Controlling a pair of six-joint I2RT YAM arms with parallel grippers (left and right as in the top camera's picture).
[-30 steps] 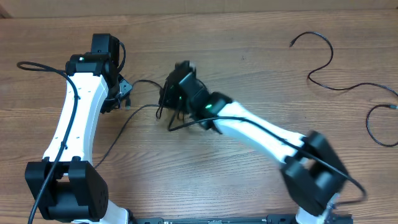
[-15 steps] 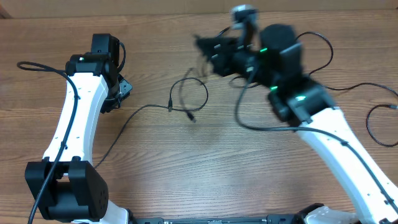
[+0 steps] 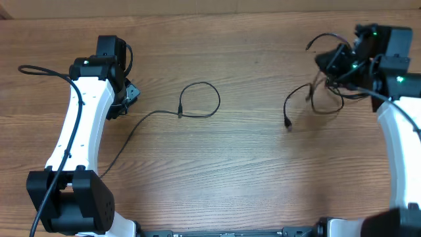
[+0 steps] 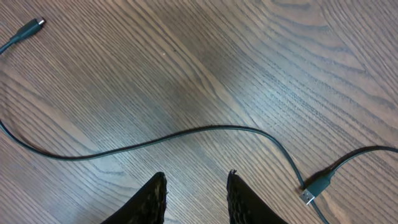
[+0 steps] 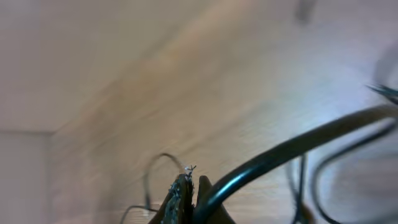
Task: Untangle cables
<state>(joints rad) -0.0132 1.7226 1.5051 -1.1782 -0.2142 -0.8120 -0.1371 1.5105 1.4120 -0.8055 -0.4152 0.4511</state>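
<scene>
At right, cables (image 3: 286,110) (thin, black) between fingers (image 5: 179,202).

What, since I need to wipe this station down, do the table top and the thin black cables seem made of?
Table top: wood or wood-look laminate, with brown streaky grain and a faint sheen; I cannot tell which. Cables: smooth black jacket, probably plastic or rubber, slightly glossy; one plug has a silvery, likely metal tip.

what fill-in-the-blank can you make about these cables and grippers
The right gripper is ____ on one thin black plug-ended cable. The left gripper stands ____, holding nothing. On the brown wooden table, a second thin black cable curls into one ____.
Missing: shut; open; loop.
</scene>
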